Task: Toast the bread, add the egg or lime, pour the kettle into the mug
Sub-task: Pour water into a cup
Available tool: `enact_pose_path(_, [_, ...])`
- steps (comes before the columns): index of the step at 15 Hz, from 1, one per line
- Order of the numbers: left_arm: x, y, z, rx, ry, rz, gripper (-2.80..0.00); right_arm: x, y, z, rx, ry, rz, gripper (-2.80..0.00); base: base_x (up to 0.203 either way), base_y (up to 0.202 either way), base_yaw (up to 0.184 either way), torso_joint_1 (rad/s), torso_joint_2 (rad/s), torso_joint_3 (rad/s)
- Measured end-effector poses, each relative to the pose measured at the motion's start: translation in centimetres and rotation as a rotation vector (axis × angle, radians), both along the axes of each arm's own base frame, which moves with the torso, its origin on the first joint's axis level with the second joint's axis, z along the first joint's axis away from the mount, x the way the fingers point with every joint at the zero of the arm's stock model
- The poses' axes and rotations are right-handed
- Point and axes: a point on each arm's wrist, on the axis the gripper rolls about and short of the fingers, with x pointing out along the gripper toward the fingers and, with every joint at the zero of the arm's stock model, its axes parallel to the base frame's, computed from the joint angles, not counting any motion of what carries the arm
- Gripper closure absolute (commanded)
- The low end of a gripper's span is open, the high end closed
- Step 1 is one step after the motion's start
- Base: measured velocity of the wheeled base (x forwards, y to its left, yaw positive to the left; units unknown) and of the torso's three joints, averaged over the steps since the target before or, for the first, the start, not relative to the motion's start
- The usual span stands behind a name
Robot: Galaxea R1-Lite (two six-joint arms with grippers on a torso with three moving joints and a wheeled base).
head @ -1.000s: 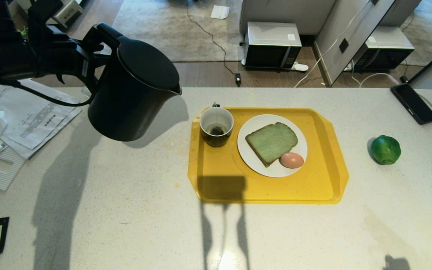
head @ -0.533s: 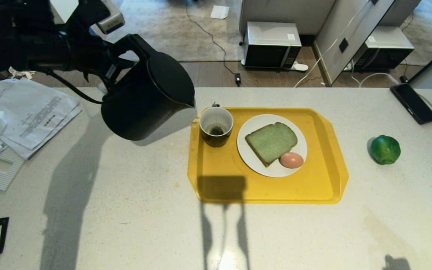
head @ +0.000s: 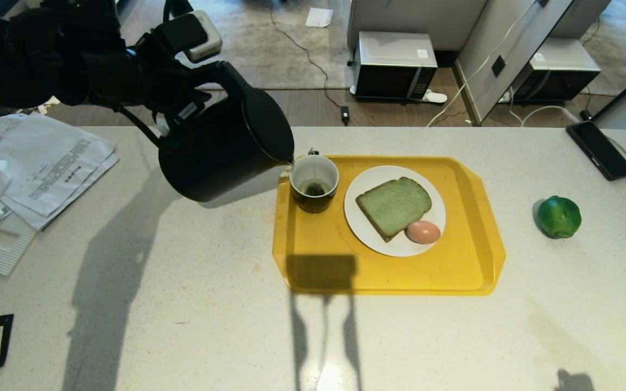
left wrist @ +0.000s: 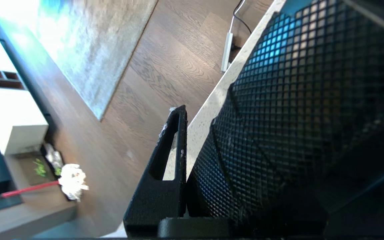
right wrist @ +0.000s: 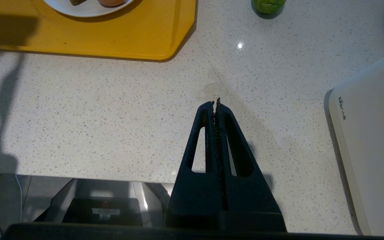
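Toward the tabletop's far left, the left hand [head: 180, 106] is clamped on the handle of the kettle [head: 226, 146], carried aloft and tipped, spout just at the left rim of the mug [head: 313, 183]. Mug stands in the far left corner of the yellow tray [head: 389, 271]; beside it a white plate [head: 367, 233] bears the bread [head: 393, 206] and the egg [head: 422, 232]. Lime [head: 558, 216] lies toward the right edge. Right hand [right wrist: 216, 103] idle, closed on nothing, above the near right tabletop. Step in hand: the pour; next, likely more tilt, spout centred over the mug.
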Motion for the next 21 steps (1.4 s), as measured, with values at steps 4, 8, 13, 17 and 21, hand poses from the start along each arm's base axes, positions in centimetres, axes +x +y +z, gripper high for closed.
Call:
enact_pose_path(4, [-0.5,-1.6,0.0,0.046,-0.012,0.006,0.00,0.0,0.0,0.0,0.000,0.000,0.000,0.00,0.000,0.000,0.000,0.000,0.00,0.000])
enact_pose_path(8, [-0.7,-3.1,-0.4,0.082,-0.012,0.021,0.00,0.0,0.0,0.0,0.000,0.000,0.000,0.00,0.000,0.000,0.000,0.000,0.00,0.000])
enact_pose_path(13, [-0.7,-3.7,-0.7,0.121,-0.014,0.028,0.00,0.0,0.0,0.0,0.000,0.001,0.000,0.00,0.000,0.000,0.000,0.000,0.00,0.000])
enact_pose_path(17, [-0.6,-3.8,-0.8,0.144,-0.015,0.040,0.00,0.0,0.0,0.0,0.000,0.000,0.000,0.00,0.000,0.000,0.000,0.000,0.00,0.000])
enact_pose_path(21, [-0.6,-4.0,-0.9,0.144,-0.015,0.039,0.00,0.0,0.0,0.0,0.000,0.000,0.000,0.00,0.000,0.000,0.000,0.000,0.00,0.000])
